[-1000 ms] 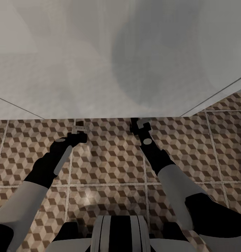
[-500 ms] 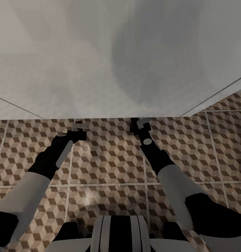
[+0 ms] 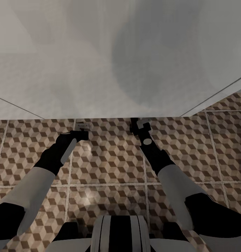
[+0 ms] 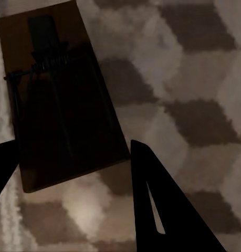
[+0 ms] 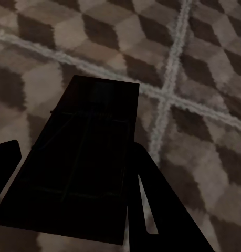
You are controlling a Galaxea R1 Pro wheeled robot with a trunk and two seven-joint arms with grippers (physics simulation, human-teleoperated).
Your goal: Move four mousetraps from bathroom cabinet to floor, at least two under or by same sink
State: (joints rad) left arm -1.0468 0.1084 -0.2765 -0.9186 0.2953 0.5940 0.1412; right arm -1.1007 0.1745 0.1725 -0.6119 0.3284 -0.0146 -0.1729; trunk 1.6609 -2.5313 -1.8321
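Both arms stretched out low over the bathroom floor (image 3: 110, 164), right at the edge of a big white surface (image 3: 99, 70) overhead. Left gripper (image 3: 80, 134) with jaws spread apart, gripping nothing; one mousetrap (image 4: 60, 97) flat on the tiles between the fingertips (image 4: 167, 210), can't tell if touching. Right gripper (image 3: 139, 126) over a second mousetrap (image 5: 81, 163), dark in shadow beside a grout crossing, one finger (image 5: 157, 210) overlapping the board edge; can't tell whether clamped or just hovering.
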